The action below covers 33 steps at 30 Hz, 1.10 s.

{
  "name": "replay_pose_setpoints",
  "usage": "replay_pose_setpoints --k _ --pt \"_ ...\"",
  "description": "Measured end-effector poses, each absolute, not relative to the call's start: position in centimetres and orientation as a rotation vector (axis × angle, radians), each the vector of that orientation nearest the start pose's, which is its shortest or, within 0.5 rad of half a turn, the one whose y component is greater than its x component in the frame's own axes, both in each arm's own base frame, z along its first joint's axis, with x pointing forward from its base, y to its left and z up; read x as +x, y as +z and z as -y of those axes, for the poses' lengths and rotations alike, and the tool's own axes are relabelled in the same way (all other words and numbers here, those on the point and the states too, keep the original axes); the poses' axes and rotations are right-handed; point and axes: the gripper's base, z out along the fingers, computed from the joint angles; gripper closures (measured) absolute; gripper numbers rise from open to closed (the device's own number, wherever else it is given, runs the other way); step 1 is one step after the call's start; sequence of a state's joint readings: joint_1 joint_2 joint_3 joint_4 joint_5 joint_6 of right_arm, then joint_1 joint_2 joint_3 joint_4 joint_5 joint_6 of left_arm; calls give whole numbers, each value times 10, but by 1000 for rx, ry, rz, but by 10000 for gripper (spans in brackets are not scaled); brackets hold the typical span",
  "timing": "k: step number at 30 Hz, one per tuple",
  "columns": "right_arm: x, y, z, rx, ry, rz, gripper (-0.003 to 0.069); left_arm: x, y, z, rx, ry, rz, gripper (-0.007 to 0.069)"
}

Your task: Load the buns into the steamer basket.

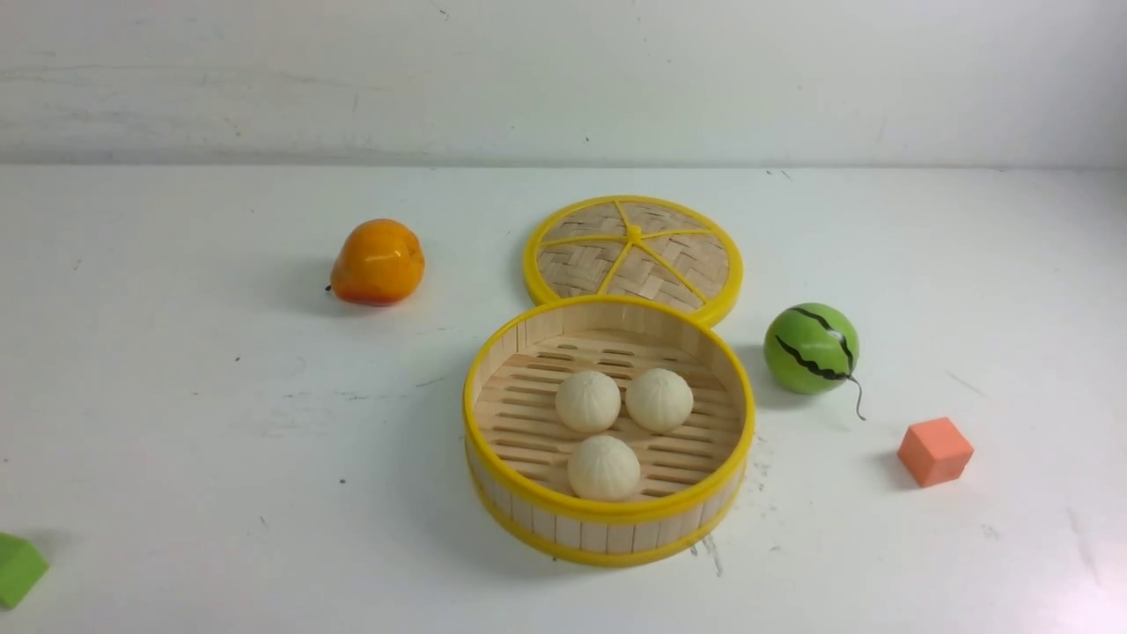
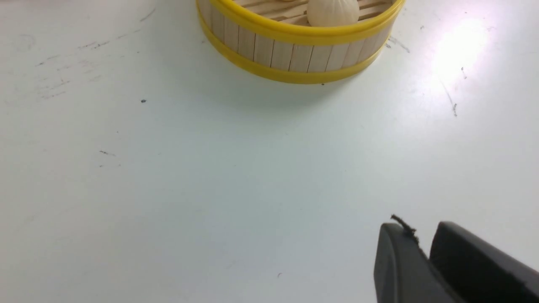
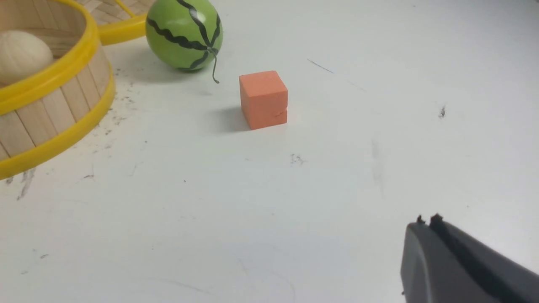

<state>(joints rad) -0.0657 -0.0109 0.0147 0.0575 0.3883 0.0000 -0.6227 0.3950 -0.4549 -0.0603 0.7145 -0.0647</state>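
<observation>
Buns (image 1: 616,423): all three sit on the slatted floor of the steamer basket (image 1: 607,511), so you have none left to move. Left gripper (image 2: 425,244) hangs over bare table near the basket wall, jaws a narrow slit apart, holding nothing. Right gripper (image 3: 427,221): jaws closed together, empty. Buns look light, smooth and round; if you regrip, pinch across the widest part.

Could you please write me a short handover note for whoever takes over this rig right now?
Left end effector: slightly parted, holding nothing, over bare table in front of the basket.
Right end effector: shut, empty, over bare table near the orange foam cube.
Three cream-white pleated buns all lie inside the round wooden-slat steamer basket.
Done: every bun is in.
Left: nothing seen outstanding; the woven yellow-rimmed lid lies behind the basket.
</observation>
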Motion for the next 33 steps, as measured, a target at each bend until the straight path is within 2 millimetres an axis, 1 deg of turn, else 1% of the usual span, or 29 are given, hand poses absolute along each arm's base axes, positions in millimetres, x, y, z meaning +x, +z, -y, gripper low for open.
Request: replay_pose_setpoints --k 27,32,33 --pt "52 174 1 96 12 -1873 660 59 277 47 574 -467 -2097 496" --pt "52 174 1 96 11 -1873 657 62 281 48 557 -482 -2048 499" --pt "52 174 1 96 11 -1873 655 63 282 49 539 -492 -2012 515"
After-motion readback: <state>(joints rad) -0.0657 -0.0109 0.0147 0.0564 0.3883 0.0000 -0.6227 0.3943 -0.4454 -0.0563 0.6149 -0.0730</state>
